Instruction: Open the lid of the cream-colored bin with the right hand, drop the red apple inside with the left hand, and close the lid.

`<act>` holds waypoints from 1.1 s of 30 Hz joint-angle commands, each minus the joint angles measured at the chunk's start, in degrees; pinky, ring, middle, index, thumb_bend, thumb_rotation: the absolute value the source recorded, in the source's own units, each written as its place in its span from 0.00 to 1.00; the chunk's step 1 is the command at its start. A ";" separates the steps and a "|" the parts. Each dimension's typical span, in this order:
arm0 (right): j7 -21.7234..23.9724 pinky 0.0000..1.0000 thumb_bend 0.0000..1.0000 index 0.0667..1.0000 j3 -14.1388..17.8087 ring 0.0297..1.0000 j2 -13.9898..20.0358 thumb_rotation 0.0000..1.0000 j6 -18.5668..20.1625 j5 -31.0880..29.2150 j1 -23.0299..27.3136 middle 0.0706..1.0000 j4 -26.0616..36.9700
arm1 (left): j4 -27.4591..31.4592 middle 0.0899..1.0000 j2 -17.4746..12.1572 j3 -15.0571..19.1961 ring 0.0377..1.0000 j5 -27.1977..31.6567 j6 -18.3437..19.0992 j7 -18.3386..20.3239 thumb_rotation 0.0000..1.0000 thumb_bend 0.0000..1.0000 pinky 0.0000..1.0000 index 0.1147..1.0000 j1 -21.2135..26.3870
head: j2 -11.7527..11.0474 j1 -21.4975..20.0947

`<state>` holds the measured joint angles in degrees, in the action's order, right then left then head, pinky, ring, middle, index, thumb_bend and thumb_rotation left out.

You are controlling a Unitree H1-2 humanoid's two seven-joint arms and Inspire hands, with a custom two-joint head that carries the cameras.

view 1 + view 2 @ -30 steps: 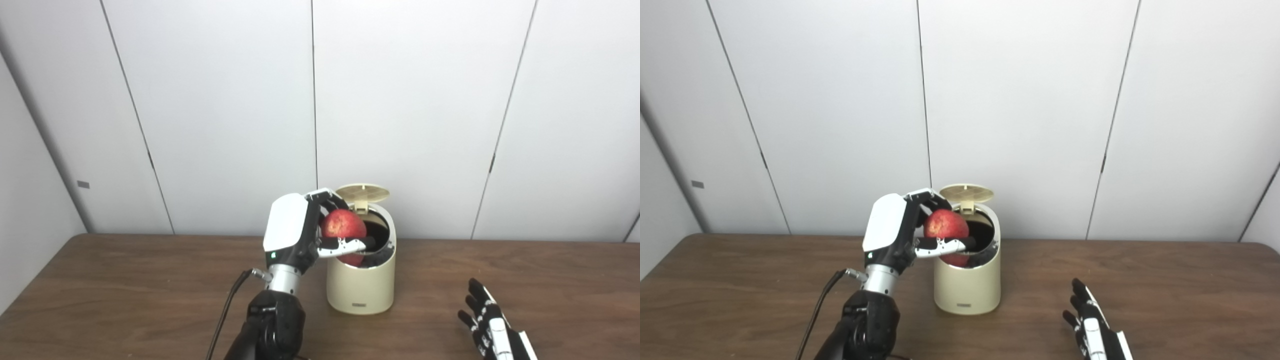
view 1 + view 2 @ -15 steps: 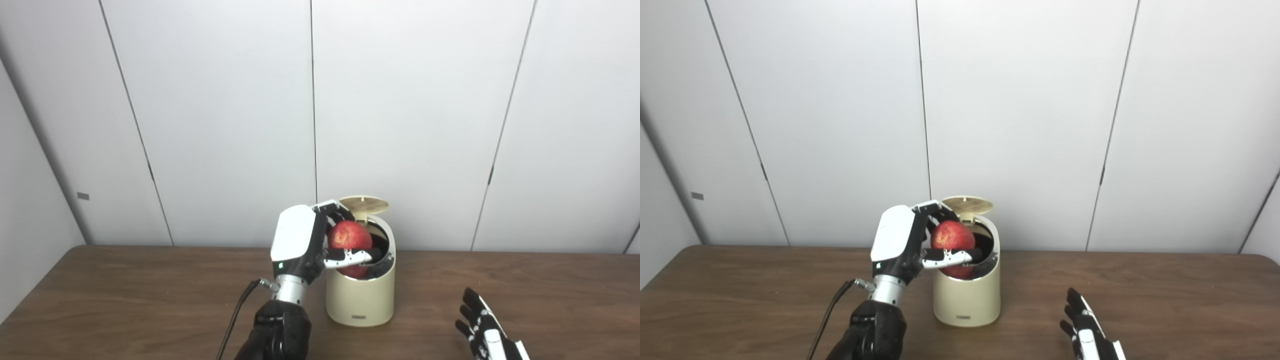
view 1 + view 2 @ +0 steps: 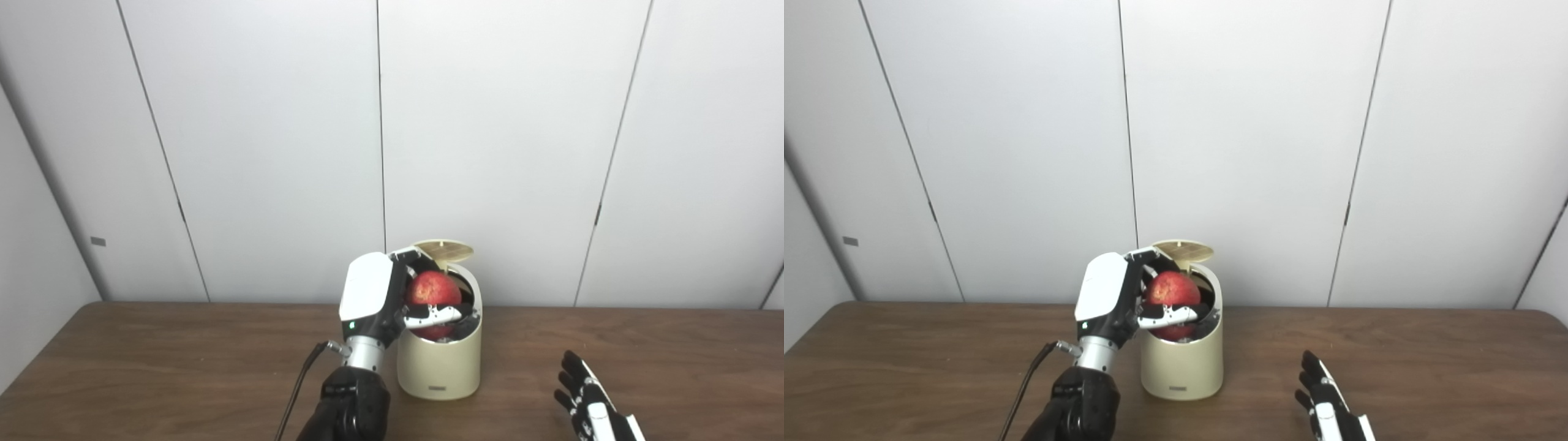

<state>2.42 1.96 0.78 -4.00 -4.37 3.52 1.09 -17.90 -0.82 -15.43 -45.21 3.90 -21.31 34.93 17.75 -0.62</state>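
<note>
My left hand (image 3: 383,300) is wrapped around the red apple (image 3: 433,290), my fingers (image 3: 432,315) curled across its front and over its top so that it is firmly grasped. The apple sits in the mouth of the cream-colored bin (image 3: 438,364), its lower part already below the rim and its upper half above it. The bin stands on the brown worktop (image 3: 153,361), just to the right of my left wrist and touching close to it. The bin's lid (image 3: 444,248) stands open, tipped up at the back, just above and behind my fingertips.

My right hand (image 3: 1326,398) lies low over the worktop, well off to the right of the bin and nearer to me than it is. Its fingers (image 3: 1309,362) are stretched out and spread, grasping nothing, pointing away from me toward the wall. Only the front part of that hand shows above the bottom edge.

A black cable (image 3: 300,383) runs down from my left wrist toward the near edge of the worktop.
</note>
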 commanded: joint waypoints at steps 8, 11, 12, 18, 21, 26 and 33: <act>0.27 0.92 0.55 0.93 -0.83 0.96 -1.30 0.94 -1.32 -0.49 -1.70 0.95 -1.88 | -1.97 0.48 0.28 -1.52 0.40 -0.86 -1.77 -4.47 0.00 0.47 0.33 0.39 2.98 | 0.40 -0.02; 0.32 0.91 0.56 0.93 -0.85 0.95 -1.32 0.95 -1.18 -0.64 -1.87 0.95 -1.51 | -2.41 0.48 0.11 -1.84 0.40 -1.02 -1.74 -5.33 0.00 0.47 0.33 0.38 3.01 | 0.55 0.03; 0.40 0.92 0.56 0.93 -0.85 0.96 -1.33 0.94 -1.28 -0.79 -1.88 0.95 -1.44 | -2.59 0.48 0.04 -1.96 0.40 -1.14 -1.79 -5.66 0.00 0.47 0.33 0.38 3.04 | 0.61 0.00; 0.36 0.90 0.54 0.93 -0.75 0.95 -1.48 0.95 -0.49 -1.33 -1.91 0.94 -0.61 | -3.91 0.49 -0.71 -2.67 0.40 -1.16 -2.29 -6.86 0.00 0.47 0.32 0.39 3.13 | 0.95 -0.18; 0.40 0.91 0.52 0.93 -0.76 0.95 -1.42 0.95 -0.50 -1.47 -1.89 0.93 -0.25 | -4.46 0.48 -0.86 -2.43 0.40 -0.58 -2.67 -6.94 0.00 0.47 0.33 0.39 2.93 | 1.15 -0.21; 0.51 0.91 0.48 0.92 -0.86 0.93 -1.13 0.94 -0.75 -1.29 -1.70 0.91 -0.03 | -4.52 0.46 -1.20 -2.49 0.39 -0.58 -2.69 -6.48 0.00 0.47 0.32 0.45 2.41 | 1.45 -0.01; -0.25 0.85 0.47 0.87 -0.66 0.85 -0.43 0.87 -0.93 0.06 -1.04 0.80 -0.12 | -3.48 0.58 -2.05 -3.71 0.59 -3.10 3.66 -1.43 0.04 0.52 0.53 0.42 2.56 | 1.23 -0.14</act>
<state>2.34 1.45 0.87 -3.88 -4.28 3.30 1.74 -21.46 -2.06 -18.88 -47.54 5.59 -24.76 36.10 19.07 -0.70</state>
